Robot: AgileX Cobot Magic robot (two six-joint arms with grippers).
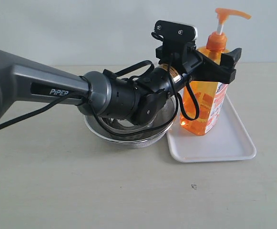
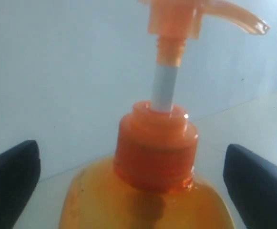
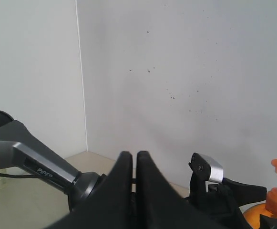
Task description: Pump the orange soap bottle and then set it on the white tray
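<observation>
One bottle (image 1: 207, 105) standing upright on tray (image 1: 224, 148), on the part of tray nearest to bowl (image 1: 128, 136). Filled with orange liquid up to shoulder, label facing away from bowl. Pump head raised on white stem, spout pointing away from bowl.

Left gripper (image 1: 215, 64) above tray at height of bottle shoulder, reaching in from bowl side. Jaws spread wide, one on each side of bottle. In left wrist view, dark fingers (image 2: 9, 191) far out on both sides, with clear gap between each and orange collar. Pinching nothing. Left arm (image 1: 57, 90) stretched over bowl, black cable (image 1: 188, 112) hanging in a loop in front of bottle.

Steel bowl on desk (image 1: 81, 191), just beside tray; contact between bowl rim and tray edge hard to tell.

Right gripper (image 3: 136, 191) outside exterior view, so place relative to tray not possible to tell. Jaws pressed together, nothing between. From right wrist, only pump and orange top of bottle visible past left gripper, white wall (image 3: 176, 71) behind.
</observation>
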